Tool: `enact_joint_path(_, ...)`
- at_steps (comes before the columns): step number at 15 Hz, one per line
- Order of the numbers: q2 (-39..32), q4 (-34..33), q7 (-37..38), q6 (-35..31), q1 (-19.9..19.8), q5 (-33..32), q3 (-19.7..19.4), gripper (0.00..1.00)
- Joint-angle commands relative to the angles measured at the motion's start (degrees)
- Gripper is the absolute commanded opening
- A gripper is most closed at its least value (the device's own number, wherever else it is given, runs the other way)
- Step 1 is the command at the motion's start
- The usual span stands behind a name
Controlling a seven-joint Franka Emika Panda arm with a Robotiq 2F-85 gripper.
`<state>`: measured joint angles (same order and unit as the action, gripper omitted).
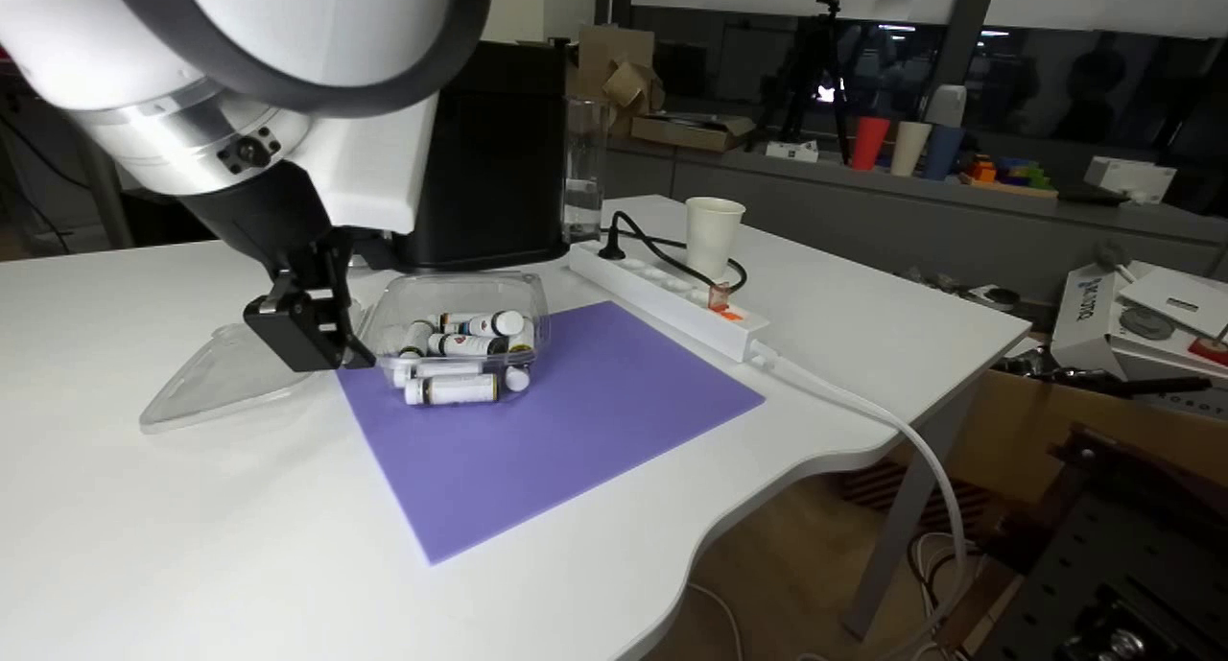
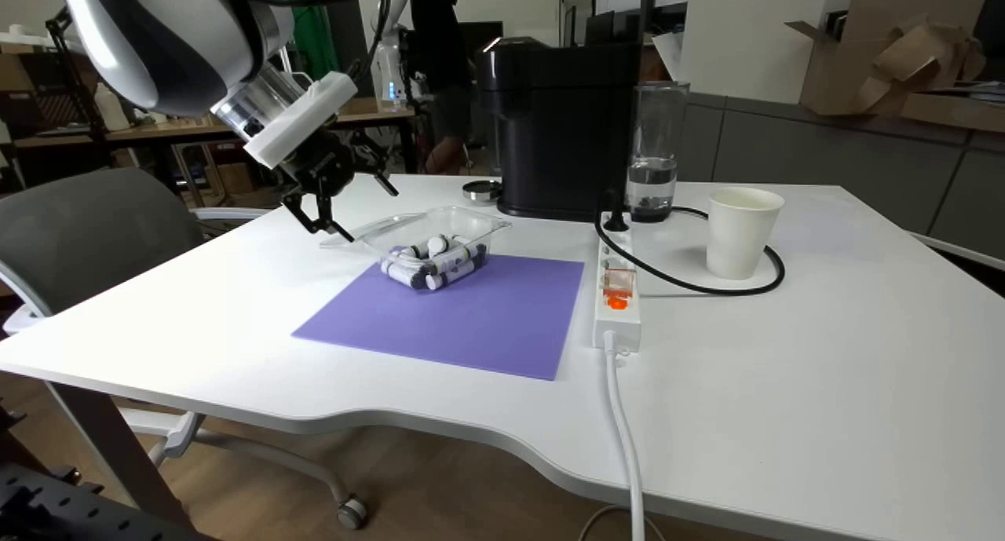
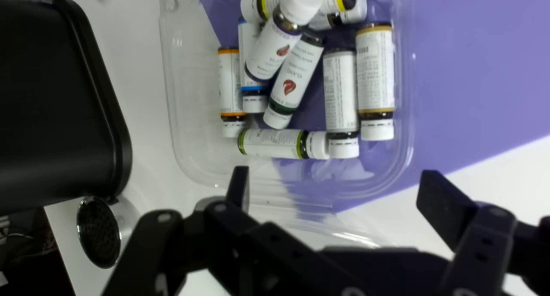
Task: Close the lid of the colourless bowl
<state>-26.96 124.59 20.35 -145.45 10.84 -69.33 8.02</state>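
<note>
The colourless bowl (image 1: 540, 320) stands low and open on the table, partly over the purple mat, with several small bottles (image 1: 453, 389) inside. The bowl also shows in an exterior view (image 2: 491, 228) and the wrist view (image 3: 182, 115). The see-through lid (image 1: 216, 383) lies folded out beside the bowl and appears joined to it along one edge. In the wrist view the lid (image 3: 356, 237) is partly hidden by the gripper. My gripper (image 1: 331, 351) is open and empty, above the lid near the joined edge. Its fingers (image 3: 334, 182) are spread wide and hold nothing.
A purple mat (image 1: 576, 431) lies under part of the bowl. A black machine (image 2: 561, 133) stands behind the bowl, with a glass vessel (image 2: 653, 152) beside it. A white power strip (image 1: 662, 296) with a black cable and a white cup (image 1: 712, 239) stand beyond the mat.
</note>
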Motion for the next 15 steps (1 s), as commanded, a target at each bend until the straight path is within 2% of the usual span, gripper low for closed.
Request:
enact_joint_path(1, -3.6, -3.9, 1.0, -0.7, 2.0, -1.0, -0.6, 1.00)
enact_joint_path(10, -9.2, -8.2, -0.2, -0.1, 4.9, -2.6, -1.0, 1.00)
enact_joint_path(15, -11.3, -10.1, 0.2, 1.3, 6.9, -6.4, -1.2, 1.00)
